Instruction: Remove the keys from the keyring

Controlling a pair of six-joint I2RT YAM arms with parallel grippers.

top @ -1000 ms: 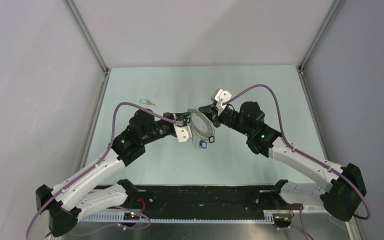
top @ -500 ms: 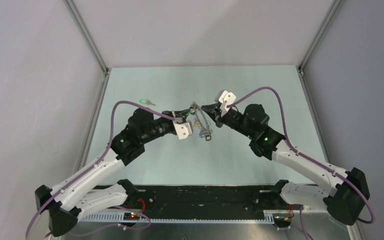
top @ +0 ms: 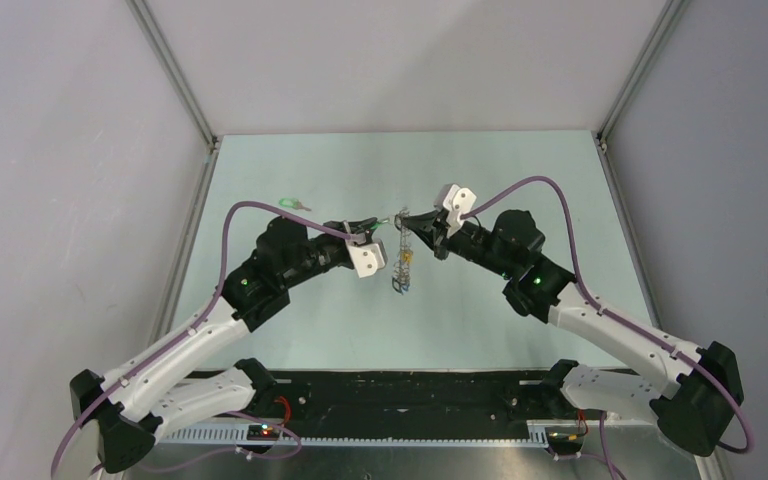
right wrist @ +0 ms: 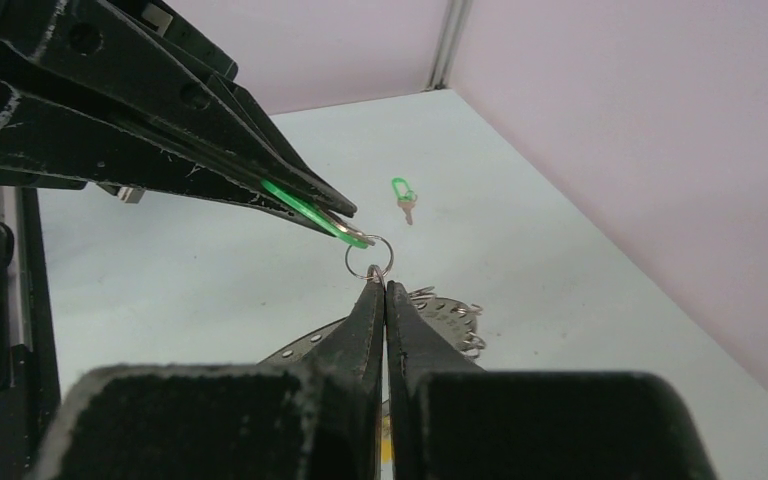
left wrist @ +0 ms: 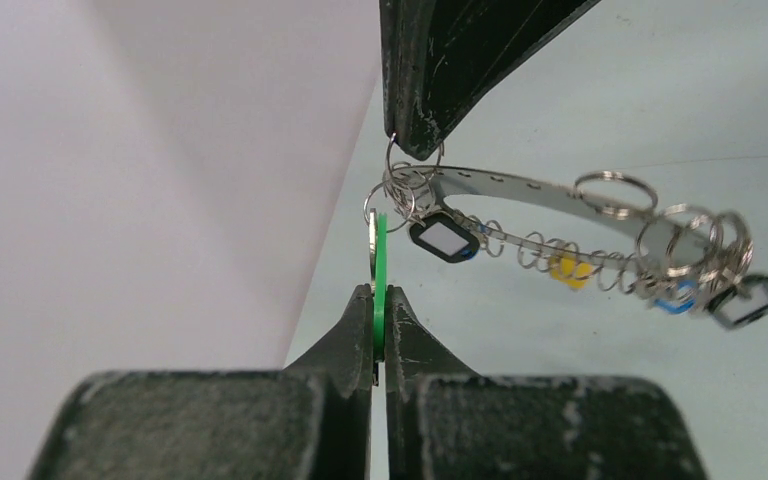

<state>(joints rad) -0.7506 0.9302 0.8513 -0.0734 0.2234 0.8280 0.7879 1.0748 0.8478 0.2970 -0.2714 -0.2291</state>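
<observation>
The keyring (top: 400, 262) hangs edge-on above the table between my two grippers, with small keys dangling at its lower end. In the left wrist view the keyring (left wrist: 550, 190) carries black (left wrist: 445, 238), yellow (left wrist: 565, 268) and blue (left wrist: 675, 298) keys on small split rings. My left gripper (left wrist: 380, 292) is shut on a green key head (left wrist: 380, 255) that is still joined to the ring by a small split ring (right wrist: 369, 258). My right gripper (right wrist: 381, 284) is shut on a small split ring at the keyring's top. In the top view the left gripper (top: 375, 226) and the right gripper (top: 406, 216) nearly touch.
A loose green-headed key (top: 288, 204) lies on the pale green table (top: 520, 180) at the far left, and also shows in the right wrist view (right wrist: 403, 195). Grey walls close in the table on three sides. A black rail (top: 410, 395) runs along the near edge.
The keyring has swung from lying nearly flat-on to hanging edge-on. The right gripper has moved only slightly. The left gripper has stayed shut on the green key.
</observation>
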